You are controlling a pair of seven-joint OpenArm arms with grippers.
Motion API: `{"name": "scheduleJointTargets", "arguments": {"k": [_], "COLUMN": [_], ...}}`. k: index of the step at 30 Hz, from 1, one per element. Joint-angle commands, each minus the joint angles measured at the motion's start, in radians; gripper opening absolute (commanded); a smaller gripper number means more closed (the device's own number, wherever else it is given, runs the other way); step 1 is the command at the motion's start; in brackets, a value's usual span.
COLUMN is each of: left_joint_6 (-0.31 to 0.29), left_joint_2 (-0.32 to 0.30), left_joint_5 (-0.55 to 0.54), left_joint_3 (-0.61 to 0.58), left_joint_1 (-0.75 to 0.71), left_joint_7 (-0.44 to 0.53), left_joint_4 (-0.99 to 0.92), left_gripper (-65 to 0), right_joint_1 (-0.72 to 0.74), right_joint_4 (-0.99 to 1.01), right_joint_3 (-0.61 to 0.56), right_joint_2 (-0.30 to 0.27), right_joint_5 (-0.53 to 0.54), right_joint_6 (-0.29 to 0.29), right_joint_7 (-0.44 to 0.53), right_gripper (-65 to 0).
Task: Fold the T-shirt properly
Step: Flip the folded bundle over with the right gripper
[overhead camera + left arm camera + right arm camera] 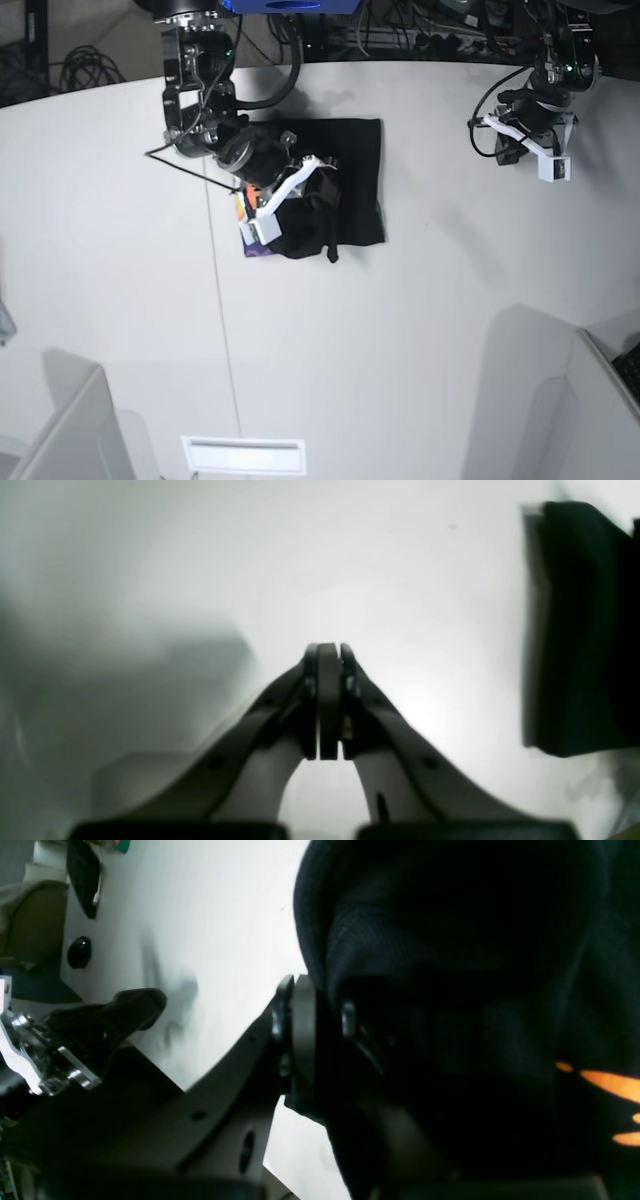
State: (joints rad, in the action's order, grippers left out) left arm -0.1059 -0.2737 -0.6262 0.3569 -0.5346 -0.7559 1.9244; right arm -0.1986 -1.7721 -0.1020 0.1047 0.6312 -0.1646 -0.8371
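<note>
The black T-shirt [350,160] lies partly folded on the white table [420,330] at the back middle. An orange and purple print shows at its left edge [262,250], and orange marks show in the right wrist view [610,1084]. My right gripper [302,195] is shut on a bunched fold of the shirt [450,940]. The cloth drapes over one finger, and the other finger [302,1025] is bare. My left gripper [328,652] is shut and empty over bare table, apart from the shirt [580,630]. It sits at the back right in the base view [512,150].
Grey panels stand at the front left [70,430] and front right [590,410]. A white slotted plate [242,455] lies at the front edge. Cables run behind the table [420,30]. Small black objects [79,951] lie at the table's edge in the right wrist view.
</note>
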Motion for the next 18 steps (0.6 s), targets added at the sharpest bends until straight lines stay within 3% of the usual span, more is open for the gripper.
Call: {"name": "scheduleJointTargets", "arguments": {"k": [1,9,14,16,18], "left_joint_6": [-0.005,-0.005,-0.005,-0.005,-0.005], "left_joint_2": [-0.012,-0.012,-0.009,-0.011,-0.012], "left_joint_5": [-0.007,-0.008,-0.011,-0.011,-0.013], "left_joint_3": [0.006,0.008,0.064,0.09,0.109], "left_joint_1": [-0.003,-0.003,-0.003,-0.005,-0.005], "left_joint_7": [0.016,0.016,0.016,0.016,0.016], "left_joint_4": [0.019,0.019,0.019,0.019,0.019], "left_gripper": [-65.0,-65.0,-65.0,-65.0,-65.0], "right_joint_1": [0.011,0.029,0.029,0.029,0.031], "right_joint_4": [-0.008,0.044,0.042,0.041,0.041], "right_joint_3": [-0.002,-0.005,-0.006,-0.006,-0.006], "right_joint_2": [0.005,0.007,0.007,0.008,0.008], "right_joint_5": [0.023,0.023,0.023,0.023,0.023], "right_joint_6": [-0.01,-0.008,-0.008,-0.008,-0.008], "right_joint_7": [0.019,0.019,0.019,0.019,0.016], "right_gripper": [-65.0,-64.2,-42.0,-37.7,-37.2]}}
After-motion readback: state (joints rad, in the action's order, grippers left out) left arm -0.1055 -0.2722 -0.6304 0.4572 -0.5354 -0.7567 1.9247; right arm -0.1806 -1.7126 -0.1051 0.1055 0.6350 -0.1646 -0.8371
